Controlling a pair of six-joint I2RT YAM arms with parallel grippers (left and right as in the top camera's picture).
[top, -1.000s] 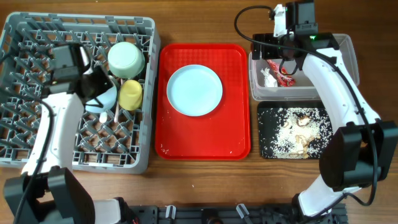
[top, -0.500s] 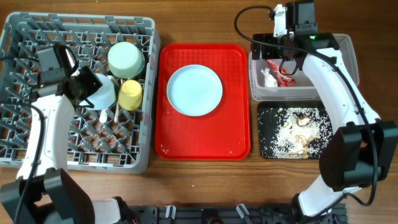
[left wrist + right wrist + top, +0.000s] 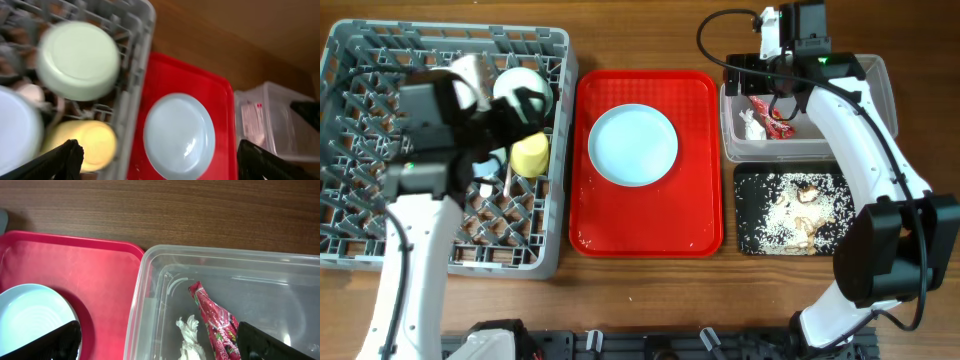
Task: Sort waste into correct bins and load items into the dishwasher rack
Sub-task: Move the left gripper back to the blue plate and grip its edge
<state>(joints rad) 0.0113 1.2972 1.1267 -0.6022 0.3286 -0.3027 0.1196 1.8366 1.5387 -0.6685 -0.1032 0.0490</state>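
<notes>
Left hand [image 3: 161, 162], fingers spread wide and empty, hangs over the dishwasher rack's [image 3: 360, 250] right edge, above an upturned mint bowl [image 3: 523, 92] and yellow cup [image 3: 530, 153]. The pale blue plate [image 3: 633, 145] lies in the red tray's [image 3: 650, 222] upper half, bare tray all round it. Right hand [image 3: 160, 342], equally wide and empty, hovers at the clear tub's [image 3: 878, 90] left wall; red wrapper [image 3: 215, 320] inside.

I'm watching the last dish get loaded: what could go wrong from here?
1. The plate lies flat on the red tray, so the open left hand may fail to get under its rim, or may drop it.
2. The yellow cup and mint bowl crowd the side of the rack nearest the tray, so the hand could knock them.
</notes>
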